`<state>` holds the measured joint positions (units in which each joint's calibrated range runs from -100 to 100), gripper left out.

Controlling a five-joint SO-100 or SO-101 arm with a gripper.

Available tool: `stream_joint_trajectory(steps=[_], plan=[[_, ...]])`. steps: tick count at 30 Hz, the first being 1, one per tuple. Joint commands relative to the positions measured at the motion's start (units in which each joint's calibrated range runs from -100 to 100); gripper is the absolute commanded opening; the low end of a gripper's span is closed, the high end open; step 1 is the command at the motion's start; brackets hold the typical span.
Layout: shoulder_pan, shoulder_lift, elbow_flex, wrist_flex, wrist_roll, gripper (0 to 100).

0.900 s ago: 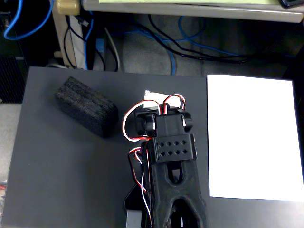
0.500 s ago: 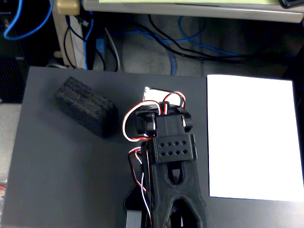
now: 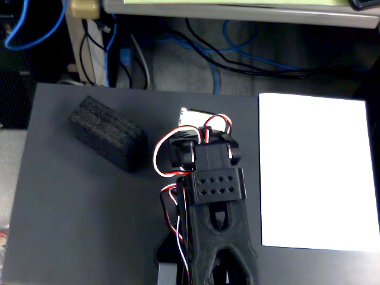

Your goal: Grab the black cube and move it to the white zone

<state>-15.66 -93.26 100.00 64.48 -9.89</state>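
Black arm (image 3: 217, 202) folded between cube (image 3: 108, 141), paper (image 3: 317, 172)

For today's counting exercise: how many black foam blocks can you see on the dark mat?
1. The black cube lies on the dark grey mat, in the fixed view's upper left, apart from the arm and the white zone. Anything beneath the arm would be hidden.

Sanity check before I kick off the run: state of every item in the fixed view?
black cube: lying flat on the dark mat at left, not held, nothing touching it.
white zone: flat at right, nothing on it.
dark mat: flat, carrying the block and the sheet.
arm: folded between block and sheet, well clear of the block.
hand: hidden by the arm's own body, open or shut cannot be told.
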Motion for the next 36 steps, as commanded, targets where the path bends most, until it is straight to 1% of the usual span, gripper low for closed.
stream_joint_trajectory(steps=[1, 5, 9, 12, 14, 15, 20, 22, 24, 28, 36], plan=[[0.6, -0.2, -6.7, -1.4, 0.2, 2], [2.9, -0.2, -24.0, -0.9, 0.2, 2], [4.4, -0.2, -37.0, -0.8, 1.1, 2], [4.6, -0.2, -41.6, -0.7, 5.7, 2], [4.7, 0.7, -43.2, -0.5, 10.1, 2], [4.3, 0.8, -43.7, -0.1, 11.2, 2], [4.0, 1.3, -48.6, 0.2, 12.2, 2], [3.9, 4.1, -51.4, 0.6, 13.2, 2], [2.3, 10.3, -55.1, 2.9, 14.0, 5], [-3.0, 30.0, -64.2, 6.7, 15.9, 10], [-13.6, 68.5, -84.8, 7.6, 22.0, 11]])
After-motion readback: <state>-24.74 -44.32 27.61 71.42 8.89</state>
